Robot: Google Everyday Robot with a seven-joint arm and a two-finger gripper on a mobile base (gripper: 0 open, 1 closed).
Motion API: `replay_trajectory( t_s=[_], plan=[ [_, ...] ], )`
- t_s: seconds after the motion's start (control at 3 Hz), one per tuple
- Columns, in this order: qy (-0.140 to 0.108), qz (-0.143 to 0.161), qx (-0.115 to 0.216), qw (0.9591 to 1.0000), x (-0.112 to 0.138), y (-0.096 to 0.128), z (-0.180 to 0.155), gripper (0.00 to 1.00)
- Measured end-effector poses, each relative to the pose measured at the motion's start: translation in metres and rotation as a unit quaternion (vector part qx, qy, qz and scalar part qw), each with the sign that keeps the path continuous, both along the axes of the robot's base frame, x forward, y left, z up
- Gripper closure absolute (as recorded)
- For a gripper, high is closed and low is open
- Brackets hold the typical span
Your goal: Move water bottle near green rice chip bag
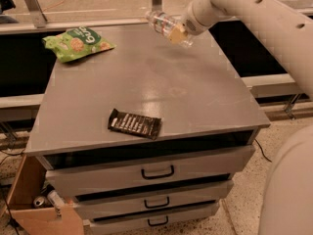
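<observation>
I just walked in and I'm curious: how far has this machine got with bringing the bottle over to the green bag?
Done: the water bottle is picked up, with the tool closed on it. In hand: the bottle is held tilted over the far right edge of the table. Left: cross to the green rice chip bag, which lies at the far left corner, and set the bottle down beside it.

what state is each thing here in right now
water bottle: gripped in the claw, tilted, in the air over the cabinet's back right
claw: shut on the bottle
green rice chip bag: lying flat, back left corner
snack bar wrapper: lying flat near front edge
drawers: all three shut
</observation>
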State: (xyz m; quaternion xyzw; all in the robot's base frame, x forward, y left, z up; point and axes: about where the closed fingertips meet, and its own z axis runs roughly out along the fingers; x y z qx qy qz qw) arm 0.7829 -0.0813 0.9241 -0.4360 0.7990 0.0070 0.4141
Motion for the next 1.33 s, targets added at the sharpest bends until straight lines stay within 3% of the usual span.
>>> replay_trajectory(
  t_s=[0.67, 1.0, 1.33],
  plan=[
    [-0.009, 0.089, -0.027, 0.9956, -0.021, 0.081, -0.02, 1.0],
    [-0.012, 0.133, -0.026, 0.9907, -0.037, 0.117, -0.023, 1.0],
    [-0.007, 0.182, -0.032, 0.9827, -0.056, 0.158, -0.033, 1.0]
  ],
)
